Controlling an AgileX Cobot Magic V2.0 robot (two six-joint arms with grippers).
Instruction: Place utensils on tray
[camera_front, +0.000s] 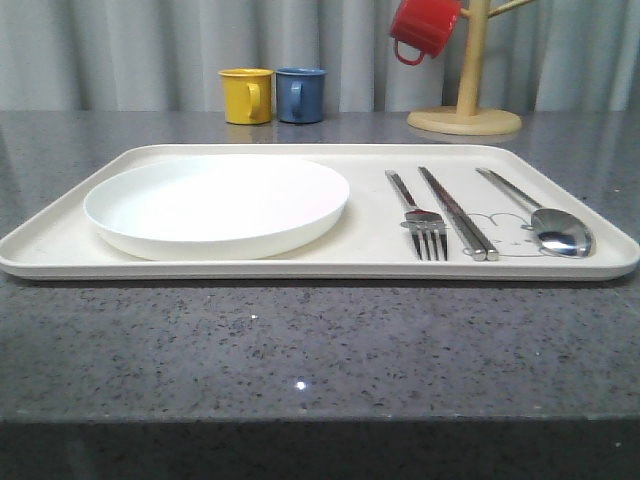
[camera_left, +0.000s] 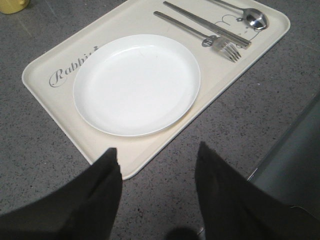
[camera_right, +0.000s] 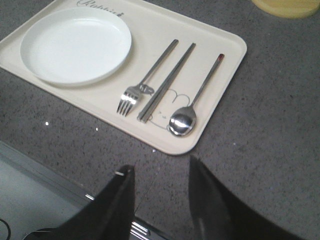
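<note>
Front view puts the cream tray (camera_front: 90, 240) square on the grey speckled counter (camera_front: 300, 350), and everything the task asks for is already lying in it. The white plate (camera_front: 215, 205) fills the tray's left half. To its right the fork (camera_front: 420, 220), the pair of metal chopsticks (camera_front: 458, 215) and the long-handled spoon (camera_front: 545, 225) lie side by side, close but apart, roughly parallel, all within the rim. The chopsticks and the spoon bowl lie over part of the grey rabbit drawing (camera_right: 167, 107).

Both arms hang back over the counter on the near side of the tray. The left gripper (camera_left: 157, 195) has its dark fingers (camera_left: 100, 190) spread with nothing between them, just off the tray's near left corner. The right gripper (camera_right: 160, 200) is likewise spread and empty, near the tray's edge by the spoon.

Beyond the tray stand a yellow cup (camera_front: 246, 96) and a blue cup (camera_front: 300, 95), with a red cup (camera_front: 425, 28) hanging on a wooden cup tree (camera_front: 470, 80).

Judged from this layout, the placing step looks finished; no utensil is left on the counter. The next move probably calls only for keeping both arms clear of the tray.
</note>
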